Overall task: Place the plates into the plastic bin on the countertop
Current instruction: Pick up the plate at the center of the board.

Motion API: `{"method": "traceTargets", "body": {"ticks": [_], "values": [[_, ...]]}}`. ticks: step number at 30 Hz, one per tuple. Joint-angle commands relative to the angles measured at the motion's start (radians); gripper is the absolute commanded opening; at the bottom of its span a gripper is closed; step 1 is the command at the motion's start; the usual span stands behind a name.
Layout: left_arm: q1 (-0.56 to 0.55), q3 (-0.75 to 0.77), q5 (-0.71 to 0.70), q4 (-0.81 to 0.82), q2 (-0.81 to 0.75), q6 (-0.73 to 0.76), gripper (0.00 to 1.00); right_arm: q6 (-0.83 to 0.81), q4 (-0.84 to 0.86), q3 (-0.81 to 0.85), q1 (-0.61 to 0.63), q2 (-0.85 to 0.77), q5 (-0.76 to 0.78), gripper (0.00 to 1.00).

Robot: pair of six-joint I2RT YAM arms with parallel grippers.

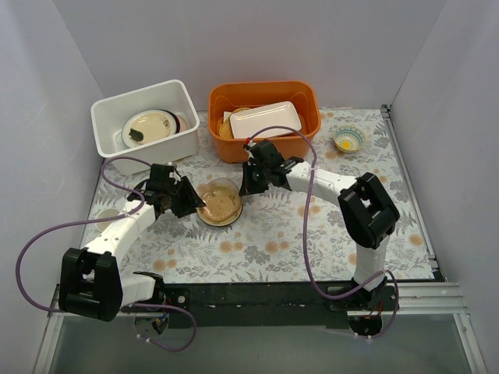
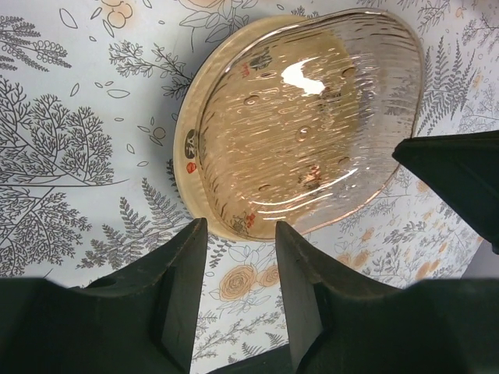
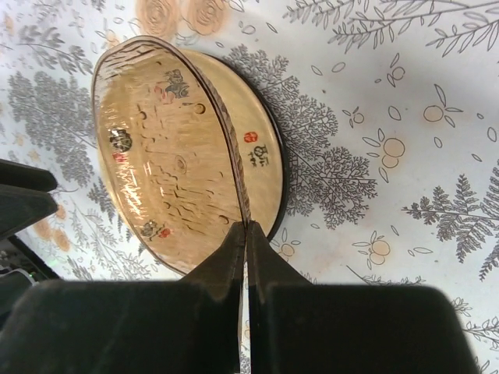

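Observation:
A clear amber-brown plate (image 1: 220,202) (image 2: 304,117) (image 3: 164,148) is tipped up on its edge at the middle of the countertop (image 1: 312,234). It stands over a cream plate (image 3: 263,160) with red marks and a dark rim that lies flat beneath it. My right gripper (image 1: 248,181) (image 3: 247,227) is shut on the amber plate's rim. My left gripper (image 1: 189,201) (image 2: 240,249) stands open just short of the plates' left edge, with only countertop between its fingers. The white plastic bin (image 1: 156,149) at the back left holds a cream plate (image 1: 150,126) with a dark rim.
An orange tub (image 1: 265,140) with a white rectangular dish (image 1: 265,118) stands behind the right gripper. A small yellow-centred bowl (image 1: 349,139) sits at the back right. Purple cables loop beside both arms. Grey walls close in the back and sides.

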Motion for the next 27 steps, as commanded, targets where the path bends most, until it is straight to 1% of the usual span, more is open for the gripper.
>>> {"method": "traceTargets", "body": {"ticks": [1,15,22,27], "values": [[-0.004,0.009,-0.011,-0.015,-0.04,0.015,0.4,-0.003,0.002,0.015,0.005,-0.074,0.008,0.01],[-0.004,-0.006,-0.014,0.005,-0.07,0.0,0.41,0.013,0.01,-0.021,0.0,-0.179,-0.031,0.01],[-0.004,0.0,-0.004,0.037,-0.093,-0.014,0.41,0.032,0.041,-0.07,-0.002,-0.207,-0.093,0.01],[-0.005,-0.007,0.018,0.068,-0.095,-0.022,0.42,0.071,0.114,-0.134,-0.009,-0.227,-0.167,0.01]]}}
